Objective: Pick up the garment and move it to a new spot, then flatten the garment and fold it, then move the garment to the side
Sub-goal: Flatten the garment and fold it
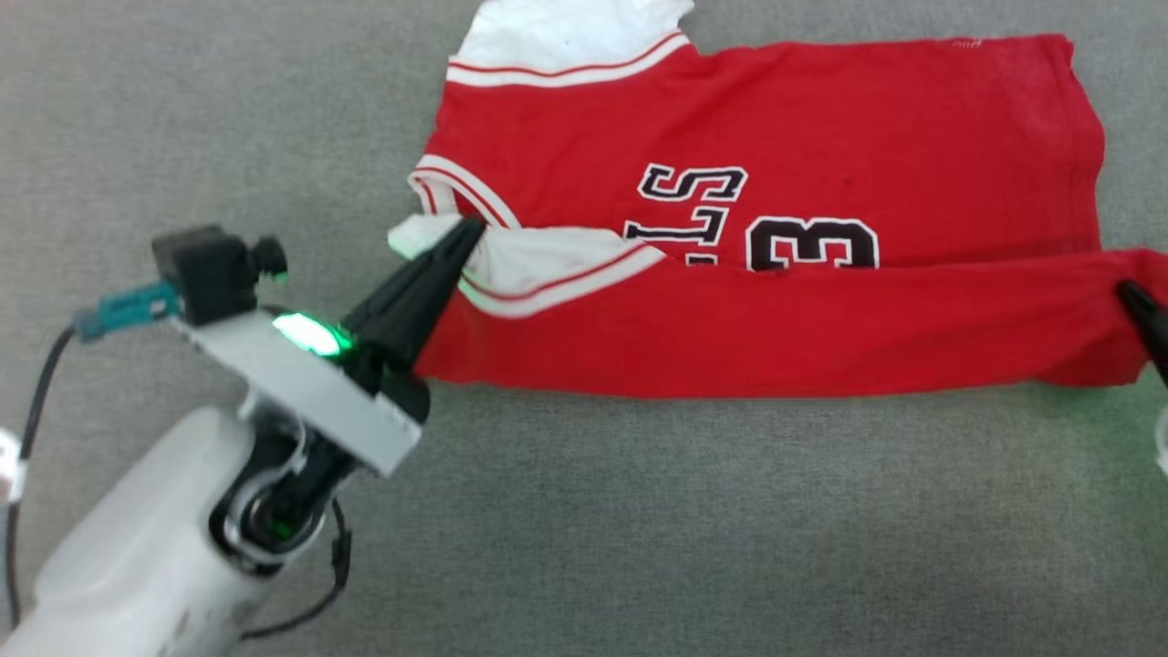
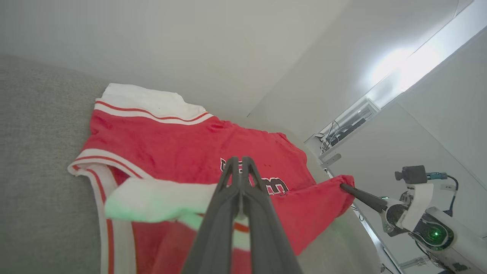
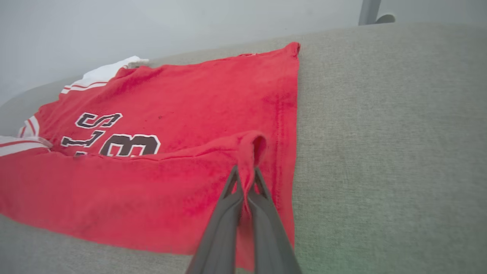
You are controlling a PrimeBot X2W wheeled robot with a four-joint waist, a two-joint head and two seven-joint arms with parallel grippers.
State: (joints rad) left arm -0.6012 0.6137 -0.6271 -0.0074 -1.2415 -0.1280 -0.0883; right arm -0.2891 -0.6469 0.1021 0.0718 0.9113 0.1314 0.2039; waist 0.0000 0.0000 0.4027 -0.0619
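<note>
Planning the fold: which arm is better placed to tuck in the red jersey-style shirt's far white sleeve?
Probably left. The left end effector pinches the red jersey-style shirt at its collar end, nearest that white sleeve; the right end effector grips the hem corner at the opposite end.

The garment (image 2: 182, 148) is spread on a grey surface (image 2: 34, 152). Its white sleeve is pinched by the closed left gripper (image 2: 239, 161). A red corner is held raised by the right gripper (image 2: 344, 186).
</note>
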